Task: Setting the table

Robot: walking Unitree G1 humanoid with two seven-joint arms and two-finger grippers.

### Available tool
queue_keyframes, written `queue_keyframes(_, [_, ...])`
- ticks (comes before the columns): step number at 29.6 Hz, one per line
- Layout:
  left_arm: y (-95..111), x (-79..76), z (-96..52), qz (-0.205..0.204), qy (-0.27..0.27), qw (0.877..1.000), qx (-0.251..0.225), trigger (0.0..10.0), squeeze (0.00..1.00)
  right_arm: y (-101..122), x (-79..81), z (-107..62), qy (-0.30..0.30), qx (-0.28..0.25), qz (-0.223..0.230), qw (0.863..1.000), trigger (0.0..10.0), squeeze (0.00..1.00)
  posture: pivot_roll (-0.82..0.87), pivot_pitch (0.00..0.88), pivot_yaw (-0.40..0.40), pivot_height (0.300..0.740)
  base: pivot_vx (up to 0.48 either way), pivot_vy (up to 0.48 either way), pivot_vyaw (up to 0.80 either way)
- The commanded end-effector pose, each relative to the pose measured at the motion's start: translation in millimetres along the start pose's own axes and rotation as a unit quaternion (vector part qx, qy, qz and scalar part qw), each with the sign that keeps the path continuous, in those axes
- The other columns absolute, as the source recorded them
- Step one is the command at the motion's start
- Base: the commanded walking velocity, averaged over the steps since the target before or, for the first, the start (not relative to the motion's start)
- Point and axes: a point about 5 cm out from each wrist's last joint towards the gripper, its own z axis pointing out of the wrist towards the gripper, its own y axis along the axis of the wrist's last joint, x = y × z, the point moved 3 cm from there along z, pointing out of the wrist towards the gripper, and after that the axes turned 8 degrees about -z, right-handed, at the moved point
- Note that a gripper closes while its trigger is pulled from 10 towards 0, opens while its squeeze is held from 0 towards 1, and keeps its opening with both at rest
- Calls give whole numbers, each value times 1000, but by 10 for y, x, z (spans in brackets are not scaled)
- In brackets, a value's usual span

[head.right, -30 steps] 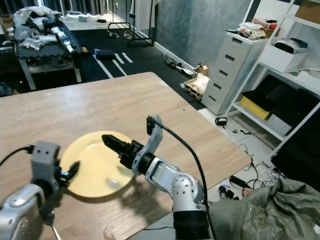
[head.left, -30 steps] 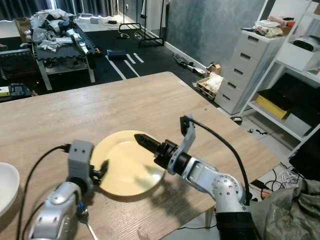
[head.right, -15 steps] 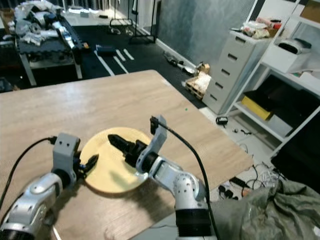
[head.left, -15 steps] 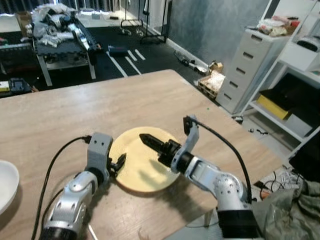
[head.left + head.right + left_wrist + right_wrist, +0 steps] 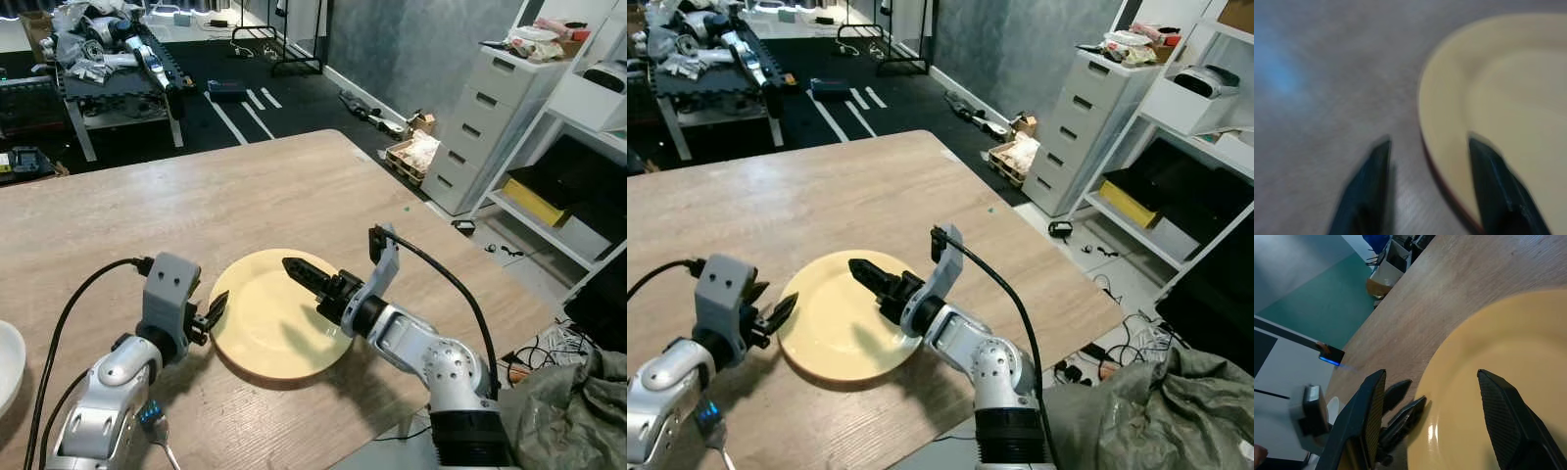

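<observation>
A pale yellow plate lies on the wooden table in front of me. My left gripper is at the plate's left rim and is open. In the left wrist view one finger is over the table and the other over the plate, with the rim between them. My right gripper reaches in from the right and hovers low over the plate's far half. It is open, and its two fingers stand wide apart in the right wrist view.
A white dish sits at the table's left edge. A fork lies by my left arm. The table's right edge drops to the floor, with white drawers, shelves and a grey cloth heap beyond.
The camera has shifted a little. My left gripper has stayed at the plate's left rim and my right gripper has stayed over the plate; both are open as before.
</observation>
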Motion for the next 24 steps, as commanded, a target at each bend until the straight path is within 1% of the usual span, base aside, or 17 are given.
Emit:
queue_keyframes(1, [-268, 23, -33, -3, 11, 999, 51, 10000, 0, 8, -16, 11, -4, 0, -2, 1000, 10000, 0, -10, 0, -23, 740, 0, 0, 0])
queue_keyframes(3, [-417, 55, -60, -15, 23, 997, 77, 10000, 0, 40, -20, 3, -5, -5, -4, 1000, 10000, 0, -16, 0, -21, 740, 0, 0, 0])
queue_keyframes(5, [-539, 80, -87, -14, 33, 994, 100, 10000, 0, 59, -29, -7, -7, -9, -3, 1000, 10000, 0, -20, 0, -21, 740, 0, 0, 0])
queue_keyframes(6, [-539, 80, -87, -14, 33, 994, 100, 10000, 0, 59, -29, -7, -7, -9, -3, 1000, 10000, 0, -20, 0, -21, 740, 0, 0, 0])
queue_keyframes(7, [-590, 80, -100, -13, 35, 993, 112, 10000, 0, 64, -35, -13, -8, -10, -3, 1000, 10000, 0, -21, 0, -21, 740, 0, 0, 0])
queue_keyframes(10, [-618, 71, -105, -14, 36, 992, 116, 10000, 0, 81, -43, -26, -10, -13, -4, 1000, 10000, 0, -20, 0, -22, 740, 0, 0, 0])
queue_keyframes(12, [-605, 58, -95, -15, 36, 993, 115, 10000, 0, 139, -33, -32, -11, -27, -14, 999, 10000, 0, -17, 0, -24, 740, 0, 0, 0])
queue_keyframes(14, [-593, 45, -81, -15, 35, 993, 113, 10000, 0, 247, -3, -35, -12, -52, -50, 997, 10000, 0, -16, 0, -24, 740, 0, 0, 0])
queue_keyframes(15, [-593, 45, -81, -15, 35, 993, 113, 10000, 0, 247, -3, -35, -12, -52, -50, 997, 10000, 0, -16, 0, -24, 740, 0, 0, 0])
queue_keyframes(16, [-586, 39, -75, -16, 34, 993, 111, 10000, 0, 293, 17, -35, -12, -60, -66, 996, 10000, 0, -16, 0, -24, 740, 0, 0, 0])
queue_keyframes(18, [-577, 35, -60, -18, 34, 993, 110, 10000, 0, 416, 87, -38, -16, -75, -137, 988, 10000, 0, -18, 0, -24, 740, 0, 0, 0])
queue_keyframes(19, [-575, 34, -56, -19, 34, 993, 110, 10000, 0, 456, 112, -39, -17, -79, -162, 983, 10000, 0, -19, 0, -24, 740, 0, 0, 0])
queue_keyframes(22, [-571, 32, -49, -19, 33, 993, 109, 10000, 0, 528, 188, -46, -13, -87, -201, 976, 10000, 0, -22, 0, -24, 740, 0, 0, 0])
queue_keyframes(23, [-571, 32, -49, -19, 33, 993, 109, 10000, 0, 528, 188, -46, -13, -87, -201, 976, 10000, 0, -22, 0, -24, 740, 0, 0, 0])
queue_keyframes(24, [-571, 32, -48, -19, 33, 993, 109, 10000, 0, 545, 204, -48, -13, -88, -213, 973, 10000, 0, -22, 0, -24, 740, 0, 0, 0])
